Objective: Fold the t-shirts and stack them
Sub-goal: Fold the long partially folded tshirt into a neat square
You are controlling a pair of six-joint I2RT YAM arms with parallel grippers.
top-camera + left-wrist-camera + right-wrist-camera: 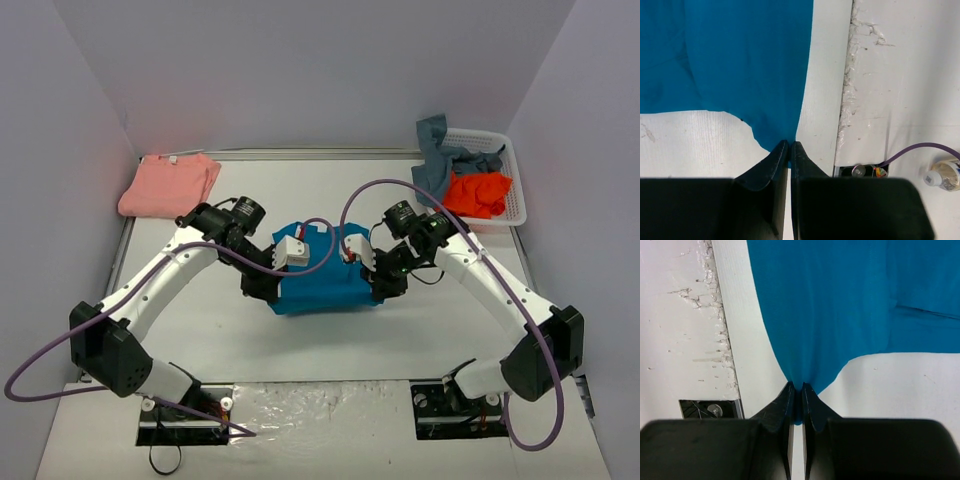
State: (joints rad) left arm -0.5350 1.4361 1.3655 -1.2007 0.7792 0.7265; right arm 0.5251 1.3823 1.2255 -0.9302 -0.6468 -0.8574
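The teal-blue t-shirt is held up between my two arms at the table's middle. My left gripper is shut on its left corner, seen in the left wrist view with the cloth hanging away from the fingers. My right gripper is shut on its right corner, seen in the right wrist view with the cloth spread beyond. A folded salmon-pink t-shirt lies at the back left. The bright orange t-shirt and grey-blue t-shirt are crumpled in the basket.
The white plastic lattice basket stands at the back right against the wall. Purple cables loop from both arms over the table. The table's near edge with mounting plates runs along the bottom.
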